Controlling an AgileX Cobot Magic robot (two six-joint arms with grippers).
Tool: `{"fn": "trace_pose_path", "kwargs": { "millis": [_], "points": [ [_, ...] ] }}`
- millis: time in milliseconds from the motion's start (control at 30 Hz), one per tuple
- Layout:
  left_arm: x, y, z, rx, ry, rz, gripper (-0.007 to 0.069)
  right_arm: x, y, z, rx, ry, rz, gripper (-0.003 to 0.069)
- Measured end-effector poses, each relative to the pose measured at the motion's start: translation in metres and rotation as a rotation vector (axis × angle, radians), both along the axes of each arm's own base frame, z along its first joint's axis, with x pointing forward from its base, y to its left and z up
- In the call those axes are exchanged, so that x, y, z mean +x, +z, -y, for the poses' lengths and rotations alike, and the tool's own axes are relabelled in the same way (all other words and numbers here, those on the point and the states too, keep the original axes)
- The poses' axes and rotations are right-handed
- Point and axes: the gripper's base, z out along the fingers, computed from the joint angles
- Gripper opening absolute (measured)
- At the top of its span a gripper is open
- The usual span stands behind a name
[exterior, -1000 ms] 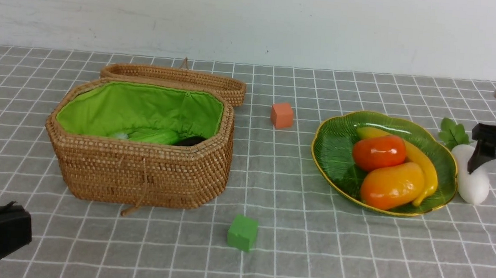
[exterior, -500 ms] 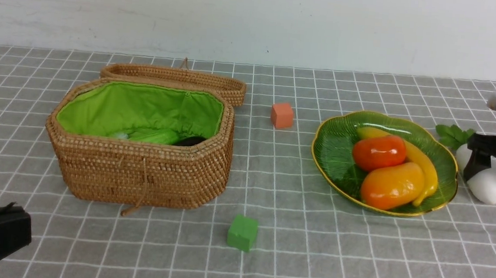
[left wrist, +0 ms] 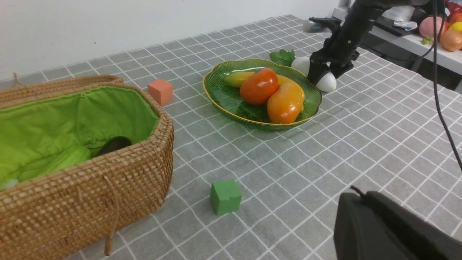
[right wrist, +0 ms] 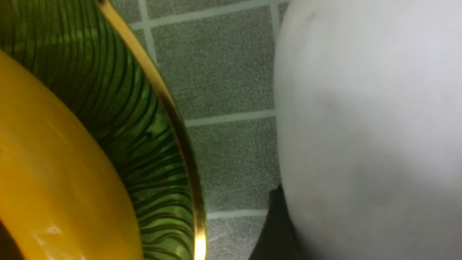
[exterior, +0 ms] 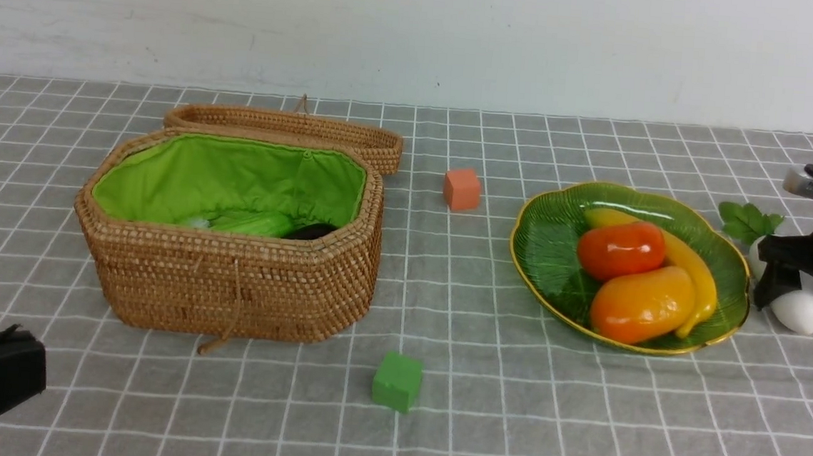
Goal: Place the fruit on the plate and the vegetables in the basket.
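So here's what's on the table. The right gripper [exterior: 802, 295] is down over the white radish [exterior: 800, 310], one black finger on each side of it. The radish is lying on the grey checked cloth [exterior: 507, 421] just beside the plate [exterior: 549, 238], on the robot's right, with its green leaves [exterior: 747, 219] pointing toward the far wall. In the right wrist view there's a strip of cloth between the plate's gold rim and the radish, so those two aren't touching. Honestly I can't tell if the jaws are pinching the radish or just bracketing it; the wrist camera is too close and mostly shows white.

All the fruit is on the plate. The persimmon [exterior: 620, 249] sits toward the middle, the mango [exterior: 643, 303] is nearer the robot and touching it, and the banana [exterior: 697, 273] curves along behind and to the right of both.

The basket [exterior: 230, 287] is over on the left with its lid [exterior: 292, 128] flipped back behind it. Down in the green lining you can see the cucumber [exterior: 253, 224], with the dark eggplant [exterior: 312, 232] right beside it.

There are two stray blocks as well. The orange cube [exterior: 462, 189] sits between the basket lid and the plate, and the green cube [exterior: 397, 381] is out front, nearer the robot.

The left gripper [exterior: 17, 372] is parked high at the near left corner, pinched closed and well away from everything.
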Motion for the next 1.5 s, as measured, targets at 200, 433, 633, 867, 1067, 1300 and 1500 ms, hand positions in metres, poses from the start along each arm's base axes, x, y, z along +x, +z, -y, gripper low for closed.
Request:
{"fn": "trace_pose_path", "kwargs": {
  "millis": [200,433,633,867,1067,1300,1500],
  "points": [
    [0.001,0.003,0.0,-0.011,0.003,0.035,-0.0013,-0.02,0.048,-0.009,0.034,-0.007,-0.028,0.0522],
    [0.008,0.004,-0.015,0.039,0.17,0.013,-0.0013,-0.067,0.198,-0.13,0.173,0.405,0.353,0.0522],
    [0.014,0.01,-0.034,-0.026,0.403,-0.01,-0.0013,-0.107,0.25,-0.28,0.336,0.905,0.702,0.0522],
    [0.016,0.011,-0.037,-0.066,0.455,-0.027,-0.0013,-0.107,0.196,-0.406,0.268,1.07,0.909,0.0522],
    [0.015,0.01,-0.037,-0.065,0.449,-0.036,-0.0013,-0.079,0.129,-0.435,0.173,1.011,0.9,0.0654],
    [0.015,0.01,-0.037,-0.058,0.444,-0.031,-0.0013,-0.087,0.15,-0.416,0.195,1.03,0.823,0.0629],
    [0.015,0.015,-0.032,-0.097,0.393,0.014,-0.0013,-0.138,0.233,-0.347,0.23,0.976,0.604,0.0406]
  ]
}}
